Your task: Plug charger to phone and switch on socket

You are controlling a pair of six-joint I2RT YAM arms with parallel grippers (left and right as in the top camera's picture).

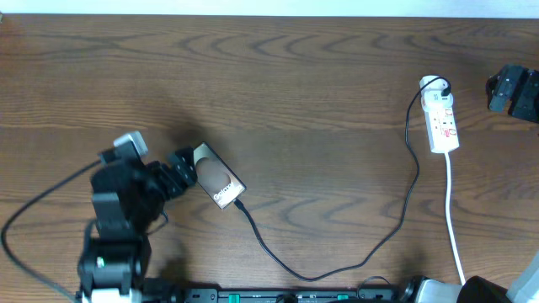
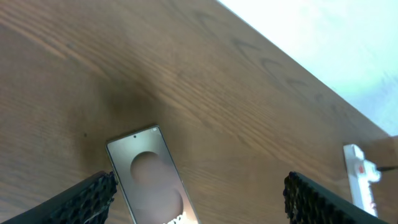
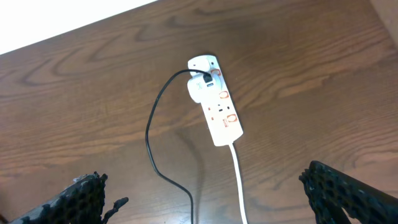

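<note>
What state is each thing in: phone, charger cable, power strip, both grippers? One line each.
phone: lying flat on the table, ungripped.
power strip: lying flat; switch positions unreadable.
charger cable: one end plugged into the power strip; tip at the phone's end, seating unclear.
left gripper: open, raised just left of the phone.
right gripper: open, empty, raised to the right of the power strip.

Phone (image 1: 218, 177) lies left, socket (image 1: 443, 123) right, charger (image 1: 316, 277) between them.
</note>
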